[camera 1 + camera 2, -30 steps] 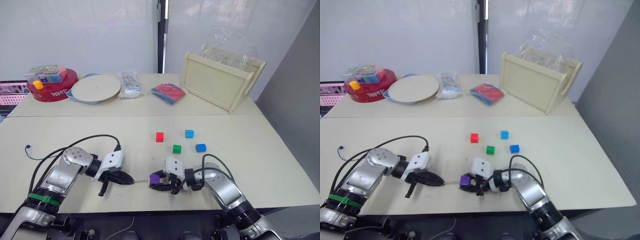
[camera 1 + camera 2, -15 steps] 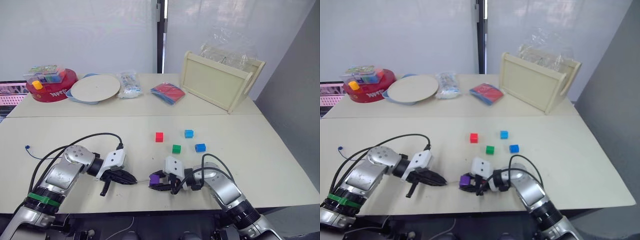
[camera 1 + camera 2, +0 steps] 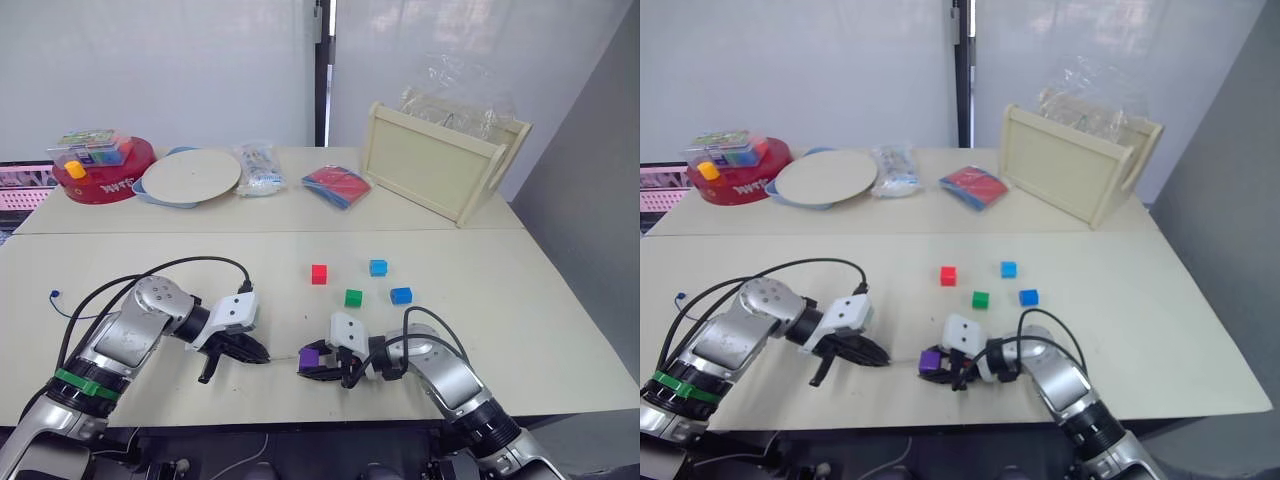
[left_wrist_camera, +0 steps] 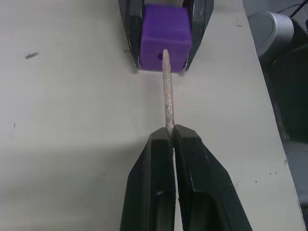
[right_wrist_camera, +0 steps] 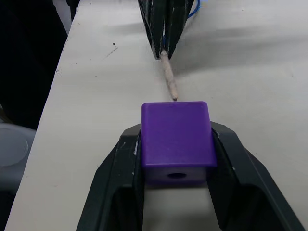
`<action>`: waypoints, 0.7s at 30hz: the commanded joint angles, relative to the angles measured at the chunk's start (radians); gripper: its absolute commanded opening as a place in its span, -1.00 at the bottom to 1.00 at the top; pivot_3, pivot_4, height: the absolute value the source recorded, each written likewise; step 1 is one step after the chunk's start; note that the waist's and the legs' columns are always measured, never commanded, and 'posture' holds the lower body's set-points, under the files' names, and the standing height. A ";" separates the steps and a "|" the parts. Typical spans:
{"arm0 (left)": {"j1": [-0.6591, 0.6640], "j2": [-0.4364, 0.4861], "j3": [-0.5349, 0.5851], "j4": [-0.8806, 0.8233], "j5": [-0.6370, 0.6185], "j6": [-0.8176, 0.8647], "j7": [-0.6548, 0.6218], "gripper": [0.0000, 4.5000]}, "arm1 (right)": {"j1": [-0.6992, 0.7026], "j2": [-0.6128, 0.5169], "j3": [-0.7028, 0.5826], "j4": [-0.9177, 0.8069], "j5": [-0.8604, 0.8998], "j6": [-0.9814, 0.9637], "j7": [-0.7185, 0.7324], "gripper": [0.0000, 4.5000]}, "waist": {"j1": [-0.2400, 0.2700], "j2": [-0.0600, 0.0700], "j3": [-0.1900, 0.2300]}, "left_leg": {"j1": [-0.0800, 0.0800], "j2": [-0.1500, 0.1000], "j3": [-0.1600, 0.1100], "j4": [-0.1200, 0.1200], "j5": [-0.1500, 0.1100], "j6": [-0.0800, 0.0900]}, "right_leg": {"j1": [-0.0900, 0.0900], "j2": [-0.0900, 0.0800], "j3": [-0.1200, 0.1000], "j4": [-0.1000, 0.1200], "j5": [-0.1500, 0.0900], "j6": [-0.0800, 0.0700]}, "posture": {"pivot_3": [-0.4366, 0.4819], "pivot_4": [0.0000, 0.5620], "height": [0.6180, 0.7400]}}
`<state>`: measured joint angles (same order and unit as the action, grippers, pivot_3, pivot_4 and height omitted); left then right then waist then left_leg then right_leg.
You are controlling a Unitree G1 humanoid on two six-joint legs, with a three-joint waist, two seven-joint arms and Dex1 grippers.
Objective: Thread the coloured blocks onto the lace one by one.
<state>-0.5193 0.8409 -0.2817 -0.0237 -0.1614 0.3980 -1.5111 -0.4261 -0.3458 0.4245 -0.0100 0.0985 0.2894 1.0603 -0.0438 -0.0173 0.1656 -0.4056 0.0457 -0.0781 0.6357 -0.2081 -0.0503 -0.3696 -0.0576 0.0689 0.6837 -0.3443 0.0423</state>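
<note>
Pale table (image 3: 500, 330) — red block (image 3: 319, 274), green block (image 3: 353, 298), two blue blocks (image 3: 378, 267) (image 3: 401, 295), wooden tray (image 3: 440, 165) beyond

I see a smooth, matt purple plastic block (image 5: 177, 139) clamped between my right gripper's (image 5: 175, 159) glossy black plastic fingers. My left gripper's (image 4: 169, 139) shiny black fingers pinch the lace's (image 4: 166, 91) pale, rough, fibrous-looking tip. The table (image 3: 500, 250) beneath looks matt cream laminate, lightly scuffed and speckled.
</note>
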 commanded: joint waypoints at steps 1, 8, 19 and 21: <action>-0.012 0.024 -0.002 -0.043 -0.009 0.021 -0.009 -0.99 | -0.005 -0.001 0.003 -0.025 0.003 -0.014 -0.004 -0.47 | -0.001 0.000 0.000 | 0.000 0.000 0.000 0.000 0.000 0.000 | 0.000 0.000 0.000 0.000 0.000 0.000 | -0.05 -0.47 1.00; -0.017 0.035 -0.021 -0.043 0.016 0.023 0.009 -0.99 | -0.005 -0.003 0.001 -0.030 0.006 -0.011 -0.003 -0.47 | 0.000 0.000 0.000 | 0.000 0.000 0.000 0.000 0.000 0.000 | 0.000 0.000 0.000 0.000 0.000 0.000 | -0.05 -0.47 1.00; -0.025 0.016 -0.031 -0.035 0.025 0.022 0.035 -0.99 | -0.002 -0.005 0.003 -0.046 0.009 -0.002 -0.002 -0.47 | 0.000 0.000 0.000 | 0.000 0.000 0.000 0.000 0.000 0.000 | 0.000 0.000 0.000 0.000 0.000 0.000 | -0.05 -0.47 1.00; -0.029 0.014 -0.035 -0.032 0.025 0.020 0.038 -0.99 | -0.001 -0.006 0.002 -0.049 0.010 0.000 -0.002 -0.47 | 0.000 0.000 0.000 | 0.000 0.000 0.000 0.000 0.000 0.000 | 0.000 0.000 0.000 0.000 0.000 0.000 | -0.05 -0.47 1.00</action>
<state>-0.5338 0.8550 -0.3232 -0.0431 -0.1369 0.4197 -1.4749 -0.4258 -0.3490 0.4247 -0.0172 0.0988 0.2933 1.0598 -0.0433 -0.0174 0.1657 -0.4056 0.0457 -0.0781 0.6356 -0.2081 -0.0503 -0.3697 -0.0575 0.0689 0.6837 -0.3443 0.0423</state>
